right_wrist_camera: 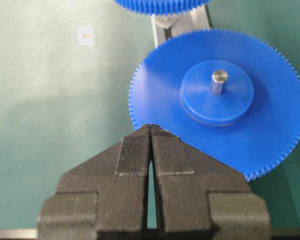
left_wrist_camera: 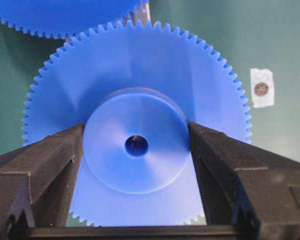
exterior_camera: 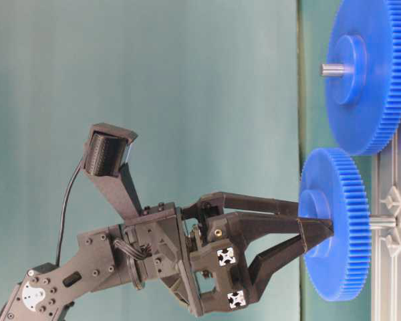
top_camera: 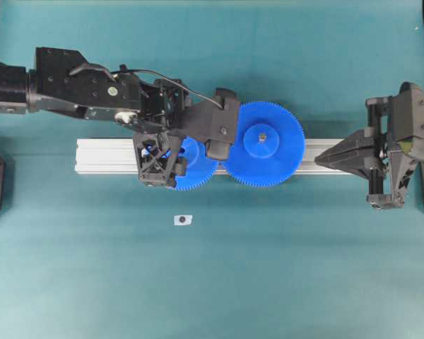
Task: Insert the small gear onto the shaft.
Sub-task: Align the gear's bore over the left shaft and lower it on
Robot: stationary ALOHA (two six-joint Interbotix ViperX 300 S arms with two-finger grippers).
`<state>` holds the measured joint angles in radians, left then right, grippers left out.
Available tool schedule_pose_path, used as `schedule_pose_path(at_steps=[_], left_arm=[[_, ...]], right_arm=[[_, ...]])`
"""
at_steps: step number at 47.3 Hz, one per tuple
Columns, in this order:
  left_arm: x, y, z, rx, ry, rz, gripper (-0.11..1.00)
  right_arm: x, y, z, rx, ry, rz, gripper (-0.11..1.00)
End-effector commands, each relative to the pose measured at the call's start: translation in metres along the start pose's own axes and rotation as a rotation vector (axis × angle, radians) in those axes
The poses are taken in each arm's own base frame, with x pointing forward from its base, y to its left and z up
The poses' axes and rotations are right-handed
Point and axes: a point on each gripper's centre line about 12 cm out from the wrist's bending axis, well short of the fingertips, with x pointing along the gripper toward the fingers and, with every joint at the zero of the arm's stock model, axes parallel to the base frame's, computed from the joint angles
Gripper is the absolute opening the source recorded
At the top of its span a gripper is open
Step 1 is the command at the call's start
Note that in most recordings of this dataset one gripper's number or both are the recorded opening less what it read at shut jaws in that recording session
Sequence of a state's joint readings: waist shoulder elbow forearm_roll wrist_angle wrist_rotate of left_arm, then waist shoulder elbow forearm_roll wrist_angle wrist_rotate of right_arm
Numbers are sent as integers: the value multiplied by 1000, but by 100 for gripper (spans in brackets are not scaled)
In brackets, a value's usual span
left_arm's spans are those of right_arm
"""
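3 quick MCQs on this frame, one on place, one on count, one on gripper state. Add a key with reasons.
1. Where does the left gripper grip the small gear?
A. on the toothed rim
B. on the raised hub
C. through the centre hole

2. How many blue gears sit over the rail?
A. one
B. two
C. three

3. What state is the right gripper in?
A. shut, holding nothing
B. shut on the large gear
C. wide open

Key:
1 B, the left wrist view shows a finger pressed against each side of the hub.
2 B, the overhead view shows the small gear beside the large gear.
3 A, the right wrist view shows its fingertips closed together, nothing between them, just short of the large gear's rim.
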<state>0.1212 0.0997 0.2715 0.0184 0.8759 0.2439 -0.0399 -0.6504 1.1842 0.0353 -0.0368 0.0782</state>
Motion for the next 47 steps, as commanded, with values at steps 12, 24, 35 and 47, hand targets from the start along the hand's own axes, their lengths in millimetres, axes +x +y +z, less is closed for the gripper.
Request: schedule_pose_path(at_steps=[12, 24, 35, 47], left_arm=[[-7, 14, -2, -27, -3, 18, 69], [-8, 14, -4, -32, 17, 14, 69], [-19, 8, 4, -19, -17, 14, 70], [-17, 4, 4, -15, -13, 9, 87]], right_arm=[[0, 1, 5, 11, -21, 2, 3], [0, 0, 5, 11, -22, 1, 3], [-1, 1, 6, 11, -24, 3, 3], [-1, 1, 6, 11, -24, 3, 3]])
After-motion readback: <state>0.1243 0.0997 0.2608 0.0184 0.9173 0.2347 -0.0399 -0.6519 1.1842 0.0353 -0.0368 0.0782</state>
